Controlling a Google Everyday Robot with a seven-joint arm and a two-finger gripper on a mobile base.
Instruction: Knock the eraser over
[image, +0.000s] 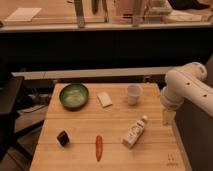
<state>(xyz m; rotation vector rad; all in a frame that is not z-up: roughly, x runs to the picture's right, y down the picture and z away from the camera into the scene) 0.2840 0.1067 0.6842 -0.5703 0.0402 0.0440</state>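
The eraser (63, 138) is a small black block on the wooden table (80, 125), near its front left corner. I cannot tell whether it stands upright or lies flat. My white arm (187, 90) comes in from the right. My gripper (168, 116) hangs down at the table's right edge, level with the white bottle and far to the right of the eraser. It holds nothing that I can see.
A green bowl (74, 95) sits at the back left, a flat white piece (104, 98) beside it, and a white cup (133, 94) at the back right. A white bottle (135, 132) lies on its side. A red chili (99, 147) lies at the front.
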